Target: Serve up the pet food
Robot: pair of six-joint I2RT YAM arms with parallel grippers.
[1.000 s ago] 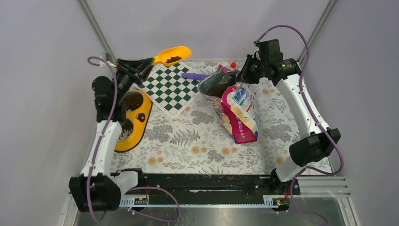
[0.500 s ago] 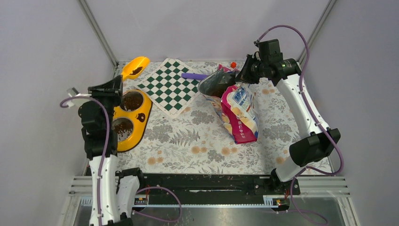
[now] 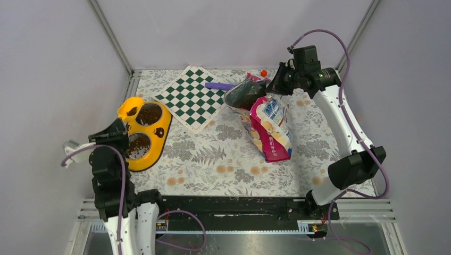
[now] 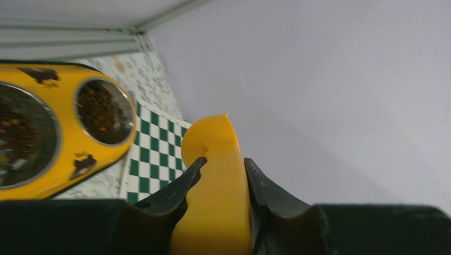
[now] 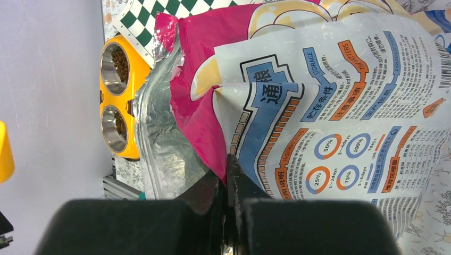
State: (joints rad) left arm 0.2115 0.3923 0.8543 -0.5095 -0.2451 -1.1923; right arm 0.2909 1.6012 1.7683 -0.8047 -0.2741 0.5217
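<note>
The pink-and-blue pet food bag [image 3: 271, 127] lies on the floral cloth with its foil mouth [image 3: 240, 94] lifted open; dark kibble shows inside. My right gripper [image 3: 276, 85] is shut on the bag's upper rim, seen close in the right wrist view [image 5: 228, 164] on the bag [image 5: 330, 101]. My left gripper [image 3: 118, 130] is shut on the handle of the orange scoop [image 3: 131, 109], which hovers at the far left end of the yellow feeder [image 3: 162, 125]. The left wrist view shows the jaws [image 4: 224, 160] clamping the scoop [image 4: 218, 202]. Both feeder bowls [image 4: 103, 111] hold kibble.
A green-and-white checkerboard mat [image 3: 191, 98] lies at the back beside the feeder. A purple stick [image 3: 219, 85] and a small red-orange item [image 3: 263, 73] lie near the back wall. Grey walls enclose the left, back and right sides.
My left arm swung the scoop from the back over the checkerboard leftward and nearer, down to the feeder's far end. The right arm and bag have not moved.
</note>
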